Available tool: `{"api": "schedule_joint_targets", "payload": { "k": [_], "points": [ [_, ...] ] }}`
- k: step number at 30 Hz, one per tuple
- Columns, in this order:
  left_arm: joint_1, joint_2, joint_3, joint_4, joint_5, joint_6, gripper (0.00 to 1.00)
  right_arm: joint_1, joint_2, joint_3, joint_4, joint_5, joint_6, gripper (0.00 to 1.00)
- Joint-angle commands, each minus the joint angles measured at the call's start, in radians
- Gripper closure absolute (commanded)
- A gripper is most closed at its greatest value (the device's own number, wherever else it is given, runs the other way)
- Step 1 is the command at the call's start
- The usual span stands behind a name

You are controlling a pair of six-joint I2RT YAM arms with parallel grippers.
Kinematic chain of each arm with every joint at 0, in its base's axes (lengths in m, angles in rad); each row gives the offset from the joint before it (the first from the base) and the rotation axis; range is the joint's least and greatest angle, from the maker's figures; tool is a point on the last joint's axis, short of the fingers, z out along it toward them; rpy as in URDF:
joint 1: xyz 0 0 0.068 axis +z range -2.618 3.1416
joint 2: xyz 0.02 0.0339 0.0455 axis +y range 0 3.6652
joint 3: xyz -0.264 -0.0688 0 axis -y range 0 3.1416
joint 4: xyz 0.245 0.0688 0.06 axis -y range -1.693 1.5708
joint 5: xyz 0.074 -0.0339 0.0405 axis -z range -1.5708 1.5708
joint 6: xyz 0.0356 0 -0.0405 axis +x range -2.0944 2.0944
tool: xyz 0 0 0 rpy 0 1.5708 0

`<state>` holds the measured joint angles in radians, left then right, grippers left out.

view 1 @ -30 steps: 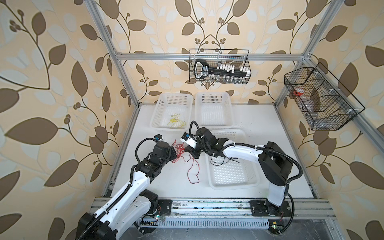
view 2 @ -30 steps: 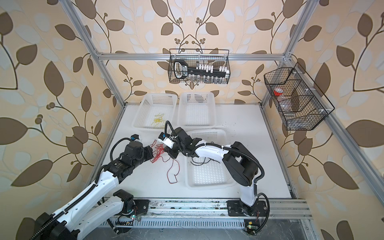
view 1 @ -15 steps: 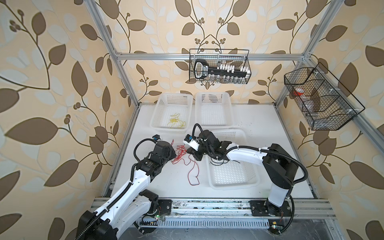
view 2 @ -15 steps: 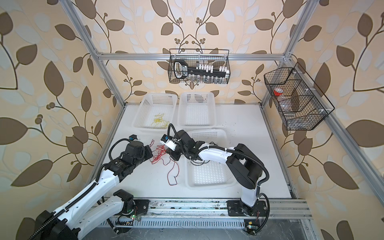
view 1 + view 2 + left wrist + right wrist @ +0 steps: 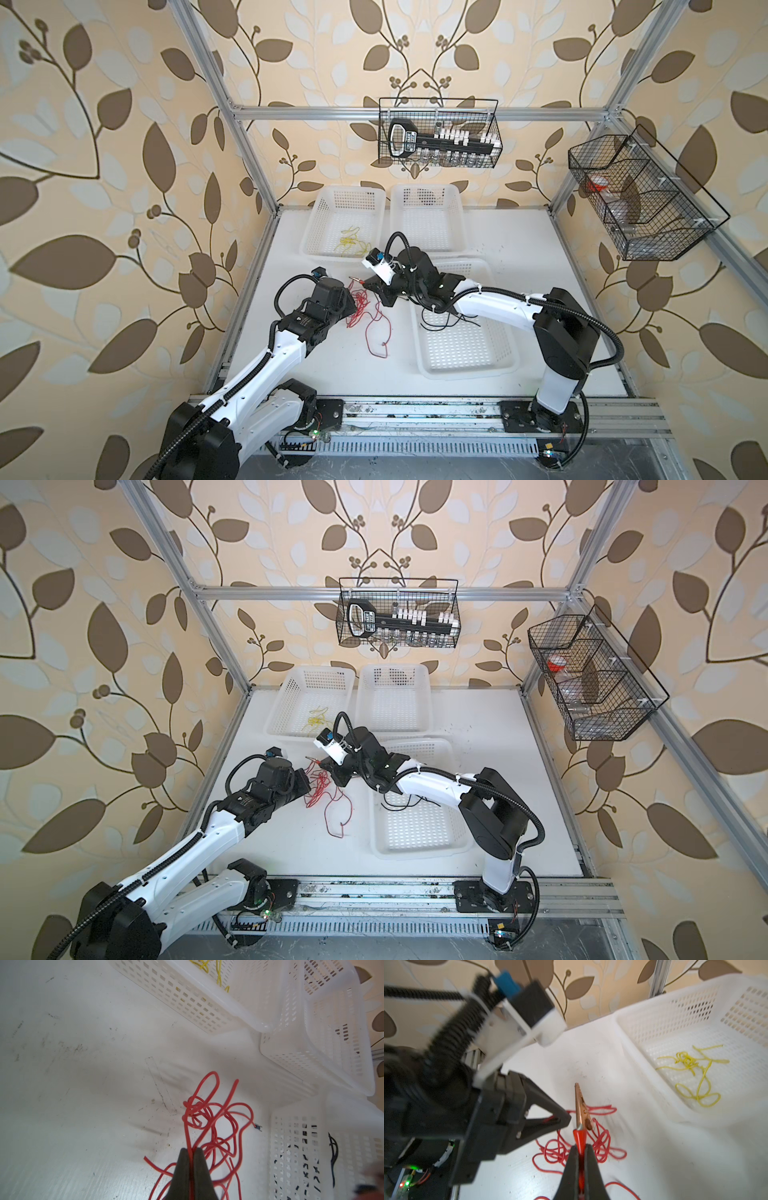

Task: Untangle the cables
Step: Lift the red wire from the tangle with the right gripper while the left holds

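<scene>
Slightly shifted since a second ago, the right arm draws its end away, but the knot is slack between two anchors. The left gripper is clamped tight on a strand of the red cable; the right gripper pinches its alligator clip. The tangle lies on the table, with the yellow cable already in a basket

Black-and-white right arm partly hides thin black wires in the near white plastic basket; wrist views crop the tangled red wire.
</scene>
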<state>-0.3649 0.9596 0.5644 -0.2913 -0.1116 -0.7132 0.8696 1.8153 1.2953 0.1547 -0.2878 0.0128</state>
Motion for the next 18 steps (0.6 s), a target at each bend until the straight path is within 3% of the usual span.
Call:
{"api": "schedule_joint_targets", "payload": {
  "k": [1,10,18],
  "points": [
    [0.012,0.007,0.005,0.026,0.000,0.011,1.00,0.002,-0.010,0.040,0.031,-0.010,0.028,1.00],
    [0.012,-0.011,-0.006,0.011,-0.047,0.015,1.00,-0.004,-0.102,0.071,-0.027,0.096,0.026,1.00],
    [0.012,-0.041,0.003,-0.014,-0.099,0.026,0.86,-0.009,-0.228,0.048,-0.094,0.154,0.027,1.00]
  ]
}}
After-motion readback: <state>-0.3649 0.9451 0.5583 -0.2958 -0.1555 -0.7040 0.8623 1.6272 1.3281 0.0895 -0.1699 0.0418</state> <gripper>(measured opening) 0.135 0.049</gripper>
